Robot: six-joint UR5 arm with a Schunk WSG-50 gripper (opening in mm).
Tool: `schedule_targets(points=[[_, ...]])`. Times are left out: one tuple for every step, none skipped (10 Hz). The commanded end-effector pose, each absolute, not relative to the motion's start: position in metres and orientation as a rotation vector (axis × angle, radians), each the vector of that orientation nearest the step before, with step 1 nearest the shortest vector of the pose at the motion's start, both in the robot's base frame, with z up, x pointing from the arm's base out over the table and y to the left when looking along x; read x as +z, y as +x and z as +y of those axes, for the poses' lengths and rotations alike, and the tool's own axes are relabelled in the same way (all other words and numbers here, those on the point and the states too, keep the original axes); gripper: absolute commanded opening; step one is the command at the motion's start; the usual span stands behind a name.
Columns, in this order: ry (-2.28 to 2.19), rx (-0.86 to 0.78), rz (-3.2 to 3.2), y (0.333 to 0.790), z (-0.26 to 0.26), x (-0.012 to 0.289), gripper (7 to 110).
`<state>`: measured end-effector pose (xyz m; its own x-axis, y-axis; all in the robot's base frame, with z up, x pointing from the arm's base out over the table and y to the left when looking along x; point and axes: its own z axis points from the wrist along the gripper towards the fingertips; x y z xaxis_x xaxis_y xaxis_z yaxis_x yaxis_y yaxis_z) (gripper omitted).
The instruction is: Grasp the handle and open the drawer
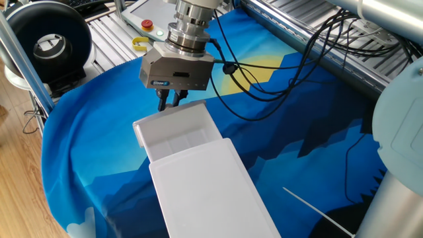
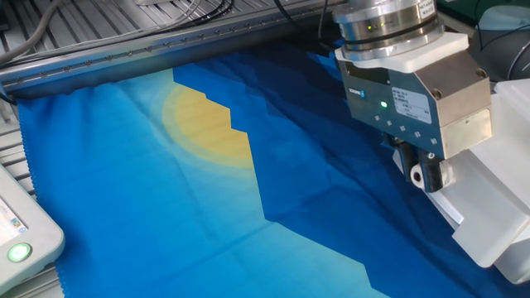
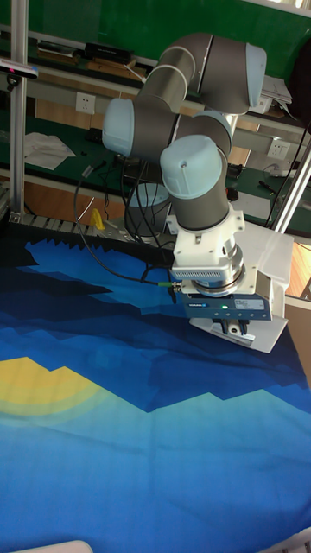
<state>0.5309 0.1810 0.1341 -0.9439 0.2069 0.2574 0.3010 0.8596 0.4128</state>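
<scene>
The white drawer (image 1: 177, 132) stands partly pulled out of the flat-topped white box (image 1: 205, 192), and its shallow inside shows. My gripper (image 1: 170, 101) points down at the drawer's front face, its dark fingers (image 2: 428, 172) close together on the handle (image 2: 416, 175), a small white rounded knob. In one fixed view the fingers hide the handle. The tall fixed view has the gripper (image 3: 231, 333) low over the drawer's front (image 3: 269, 333), with the arm above it.
Black cables (image 1: 264, 73) trail from the wrist over the blue cloth. A white pendant with a red button (image 1: 145, 20), a yellow tape dispenser (image 1: 140, 43) and a black round device (image 1: 49, 43) lie beyond the gripper. An aluminium rail (image 2: 166, 58) borders the cloth.
</scene>
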Motion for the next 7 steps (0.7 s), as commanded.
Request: schedule_targets(points=[[-0.401, -0.687, -2.838, 0.5349, 0.1815, 0.1354, 7], [-0.392, -0.674, -2.851, 0.5359, 0.1789, 0.1335, 7], [-0.381, -0.665, -2.859, 0.5358, 0.1773, 0.1319, 7], [-0.384, -0.690, -2.853, 0.5364, 0.1812, 0.1334, 7], [-0.387, -0.709, -2.852, 0.5376, 0.1845, 0.1344, 7], [-0.377, -0.721, -2.864, 0.5404, 0.1858, 0.1347, 7], [-0.342, -0.724, -2.881, 0.5414, 0.1853, 0.1341, 7]])
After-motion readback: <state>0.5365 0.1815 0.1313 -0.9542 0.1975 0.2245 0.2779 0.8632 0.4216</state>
